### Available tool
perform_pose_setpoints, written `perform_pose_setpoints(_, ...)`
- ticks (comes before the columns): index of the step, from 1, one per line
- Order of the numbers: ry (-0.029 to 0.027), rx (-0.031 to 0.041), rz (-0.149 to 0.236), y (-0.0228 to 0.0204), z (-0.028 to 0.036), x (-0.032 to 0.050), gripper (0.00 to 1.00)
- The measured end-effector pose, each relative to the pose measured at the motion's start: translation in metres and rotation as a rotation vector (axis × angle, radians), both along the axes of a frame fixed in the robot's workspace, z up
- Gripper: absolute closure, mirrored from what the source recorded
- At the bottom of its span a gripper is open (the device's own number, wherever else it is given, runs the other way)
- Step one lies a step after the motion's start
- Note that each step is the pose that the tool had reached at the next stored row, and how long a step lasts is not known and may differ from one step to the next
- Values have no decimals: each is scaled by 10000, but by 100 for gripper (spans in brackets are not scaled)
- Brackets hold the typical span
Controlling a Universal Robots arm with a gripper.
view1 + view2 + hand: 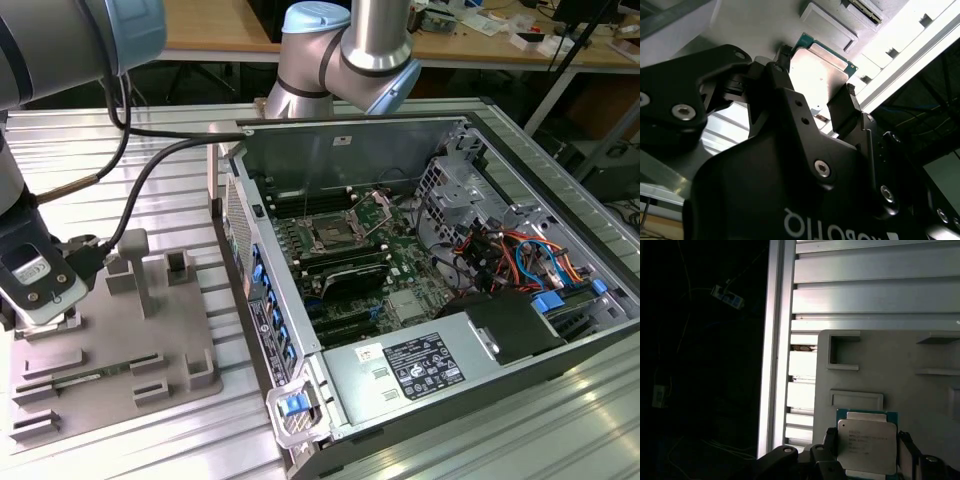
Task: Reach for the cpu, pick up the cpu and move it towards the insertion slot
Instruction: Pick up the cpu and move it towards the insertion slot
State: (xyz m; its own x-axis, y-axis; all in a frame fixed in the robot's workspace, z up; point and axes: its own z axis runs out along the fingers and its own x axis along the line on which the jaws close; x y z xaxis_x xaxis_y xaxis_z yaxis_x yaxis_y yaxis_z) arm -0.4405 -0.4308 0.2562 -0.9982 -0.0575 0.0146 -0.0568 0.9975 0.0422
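The cpu [867,442], a flat square chip with a silvery top and green rim, sits between the two black fingers [830,439] of my gripper [867,452]. In the second wrist view the cpu [821,75] has a finger pressed on each side, so the gripper [812,85] is shut on it. In the exterior view my gripper [42,322] hangs over the grey plastic tray [175,375] at the exterior view's left. The insertion slot [331,235], a metal-framed socket with a dark centre, lies on the green board inside the open computer case, far to the right of the gripper.
The open computer case [440,300] has upright metal walls, cable bundles [505,255] and a power supply [420,365]. Raised blocks [150,275] stand on the tray. A black cable [150,180] runs from the arm. The ribbed aluminium table [560,420] runs all round.
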Motion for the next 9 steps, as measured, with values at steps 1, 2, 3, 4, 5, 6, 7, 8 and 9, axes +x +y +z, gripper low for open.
perform_pose_setpoints(1,0,3,0,0,2,2,45)
perform_pose_setpoints(2,2,4,0,0,5,3,45)
perform_pose_setpoints(3,4,5,0,0,7,4,45)
perform_pose_setpoints(4,6,5,0,0,10,6,45)
perform_pose_setpoints(5,5,7,0,0,11,7,45)
perform_pose_setpoints(6,8,11,0,1,15,7,45)
perform_pose_setpoints(7,10,12,-1,1,15,8,45)
perform_pose_setpoints(8,12,12,-1,0,16,8,45)
perform_pose_setpoints(9,12,12,-1,0,16,8,45)
